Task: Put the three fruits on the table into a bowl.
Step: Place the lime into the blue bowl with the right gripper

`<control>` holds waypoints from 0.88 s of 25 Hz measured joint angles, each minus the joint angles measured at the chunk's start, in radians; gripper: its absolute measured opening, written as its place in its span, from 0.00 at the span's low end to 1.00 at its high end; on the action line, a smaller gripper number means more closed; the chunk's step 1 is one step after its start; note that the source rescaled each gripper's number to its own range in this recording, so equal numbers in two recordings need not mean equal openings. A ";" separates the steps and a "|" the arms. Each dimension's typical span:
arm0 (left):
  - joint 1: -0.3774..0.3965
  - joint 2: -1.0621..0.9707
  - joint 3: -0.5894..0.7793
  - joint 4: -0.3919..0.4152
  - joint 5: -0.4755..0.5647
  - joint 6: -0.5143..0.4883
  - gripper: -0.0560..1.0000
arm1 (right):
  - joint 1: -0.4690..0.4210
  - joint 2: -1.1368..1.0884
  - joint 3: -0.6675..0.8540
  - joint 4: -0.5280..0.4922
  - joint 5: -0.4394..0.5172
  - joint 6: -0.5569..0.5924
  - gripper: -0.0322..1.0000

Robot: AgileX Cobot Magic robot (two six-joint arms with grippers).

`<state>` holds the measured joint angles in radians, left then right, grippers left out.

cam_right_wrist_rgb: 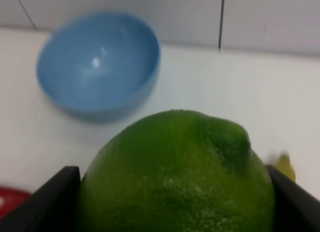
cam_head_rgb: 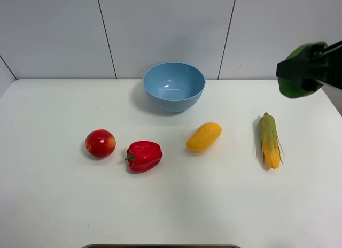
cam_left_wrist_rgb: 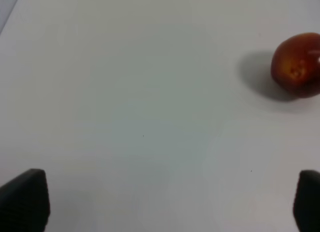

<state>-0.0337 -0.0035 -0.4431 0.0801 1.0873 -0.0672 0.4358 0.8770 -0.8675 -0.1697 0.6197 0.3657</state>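
My right gripper (cam_head_rgb: pixel 300 71) is shut on the green lime (cam_head_rgb: pixel 295 89) and holds it above the table's far right, right of the light-blue bowl (cam_head_rgb: pixel 173 86). In the right wrist view the lime (cam_right_wrist_rgb: pixel 175 174) fills the space between the fingers, with the bowl (cam_right_wrist_rgb: pixel 97 62) beyond it. The red apple (cam_head_rgb: pixel 100 144) lies on the white table (cam_head_rgb: pixel 53 205) at left; the yellow-orange mango (cam_head_rgb: pixel 203 136) lies right of centre. My left gripper (cam_left_wrist_rgb: pixel 170 202) is open over bare table, and the apple (cam_left_wrist_rgb: pixel 297 66) lies apart from it. The left arm is outside the exterior view.
A red bell pepper (cam_head_rgb: pixel 144 156) lies between the apple and the mango. A corn cob (cam_head_rgb: pixel 269 139) with green husk lies at the right, below the held lime. A grey panelled wall (cam_head_rgb: pixel 160 29) stands behind the table.
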 joint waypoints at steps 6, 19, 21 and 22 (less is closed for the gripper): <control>0.000 0.000 0.000 0.000 0.000 0.000 1.00 | 0.001 0.078 -0.071 0.005 -0.147 -0.089 0.28; 0.000 0.000 0.000 0.000 0.000 -0.001 1.00 | 0.003 0.579 -0.343 0.045 -0.338 -0.184 0.28; 0.000 0.000 0.000 0.000 0.000 -0.001 1.00 | 0.006 0.660 -0.405 0.044 -0.342 -0.184 0.28; 0.000 0.000 0.000 0.000 0.000 -0.001 1.00 | 0.010 0.700 -0.432 0.044 -0.346 -0.184 0.28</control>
<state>-0.0337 -0.0035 -0.4431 0.0801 1.0873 -0.0682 0.4454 1.5771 -1.2996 -0.1256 0.2735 0.1814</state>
